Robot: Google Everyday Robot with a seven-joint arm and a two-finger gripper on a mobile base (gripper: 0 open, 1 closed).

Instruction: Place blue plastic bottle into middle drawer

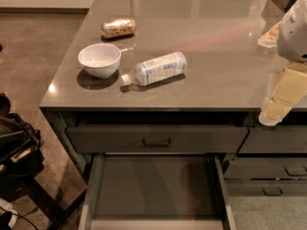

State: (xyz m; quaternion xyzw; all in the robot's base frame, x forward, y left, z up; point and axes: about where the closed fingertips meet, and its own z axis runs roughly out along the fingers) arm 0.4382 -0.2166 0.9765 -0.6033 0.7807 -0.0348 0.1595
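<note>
The blue plastic bottle (156, 68) lies on its side on the grey countertop (216, 51), its white cap pointing left toward the bowl. The middle drawer (156, 186) is pulled open below the counter's front edge, and its dark floor is bare. My gripper (277, 107) hangs at the right edge of the view, over the counter's front right corner. It is well to the right of the bottle and apart from it.
A white bowl (99, 59) stands just left of the bottle. A gold crinkled can (118, 27) lies behind the bowl. The shallow drawer with a bar handle (157, 139) is shut above the open one. Narrower drawers (268, 169) are at the right. Dark equipment (14, 147) stands on the floor at the left.
</note>
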